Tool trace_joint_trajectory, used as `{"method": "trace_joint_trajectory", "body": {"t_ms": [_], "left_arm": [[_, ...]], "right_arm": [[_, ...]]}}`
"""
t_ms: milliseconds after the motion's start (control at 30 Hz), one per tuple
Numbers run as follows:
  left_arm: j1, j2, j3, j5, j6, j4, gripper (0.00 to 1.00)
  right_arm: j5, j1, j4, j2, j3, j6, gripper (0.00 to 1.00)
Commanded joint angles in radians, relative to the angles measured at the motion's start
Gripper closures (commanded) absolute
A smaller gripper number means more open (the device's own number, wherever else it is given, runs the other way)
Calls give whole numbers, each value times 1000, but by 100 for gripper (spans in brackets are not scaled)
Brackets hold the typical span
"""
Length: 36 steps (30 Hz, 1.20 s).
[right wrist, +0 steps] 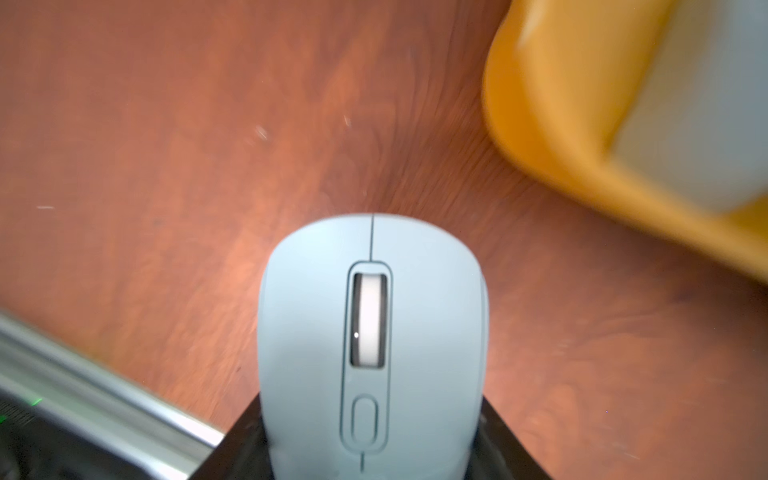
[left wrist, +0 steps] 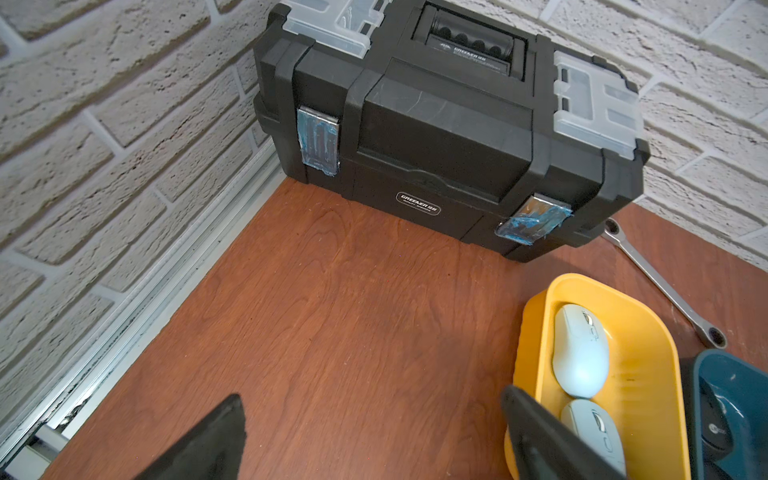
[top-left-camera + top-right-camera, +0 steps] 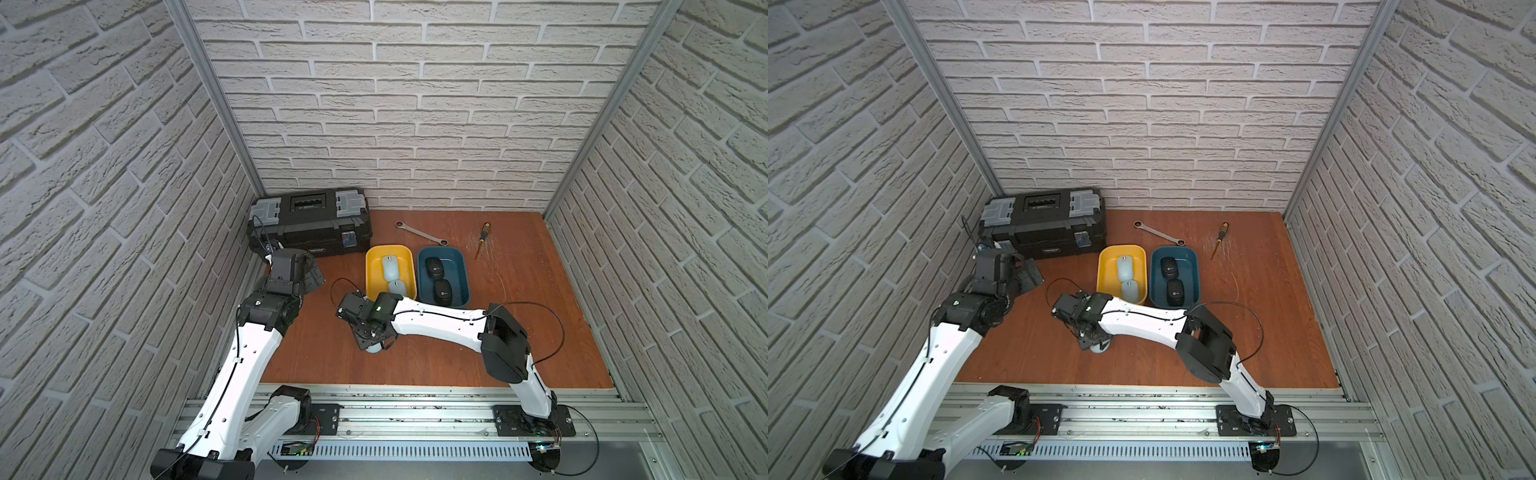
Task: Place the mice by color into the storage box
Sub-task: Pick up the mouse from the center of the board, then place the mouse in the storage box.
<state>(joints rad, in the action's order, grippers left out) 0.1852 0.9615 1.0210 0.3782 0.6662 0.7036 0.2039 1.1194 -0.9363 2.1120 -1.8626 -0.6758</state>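
The right gripper (image 3: 371,337) is hiding most of the pale mouse (image 1: 372,353) its jaws are pinching beside the yellow tray (image 3: 368,270); the left gripper (image 2: 372,395) is standing spread — empty. Two pale mice (image 3: 390,268) are lying in that tray; two black mice (image 3: 434,268) in the blue tray (image 3: 457,272).

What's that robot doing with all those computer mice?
The robot is sorting computer mice by color. Its right gripper is shut on a pale blue mouse near the yellow tray, which already holds two pale blue mice. Two black mice lie in the blue tray. The left gripper is open and empty.
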Motion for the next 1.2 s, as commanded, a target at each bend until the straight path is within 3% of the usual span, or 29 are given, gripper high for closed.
{"method": "trace_joint_trajectory", "body": {"t_ms": [0, 133, 267, 433, 633, 1167], "left_arm": [[-6, 14, 16, -3, 4, -10, 2], [-6, 47, 41, -4, 1, 12, 2], [-4, 78, 61, -20, 11, 14, 2], [-3, 113, 79, -29, 18, 13, 2], [3, 181, 104, -34, 9, 2, 2], [17, 260, 125, -42, -2, -28, 2]], "right_arm": [[130, 2, -45, -108, -88, 115, 57], [246, -18, 7, -180, -98, 233, 55], [257, -90, 65, -179, -112, 315, 55], [183, -209, 149, -141, -115, 341, 55], [119, -318, 172, 28, -208, 383, 55], [-34, -391, 196, 225, -298, 356, 55]]}}
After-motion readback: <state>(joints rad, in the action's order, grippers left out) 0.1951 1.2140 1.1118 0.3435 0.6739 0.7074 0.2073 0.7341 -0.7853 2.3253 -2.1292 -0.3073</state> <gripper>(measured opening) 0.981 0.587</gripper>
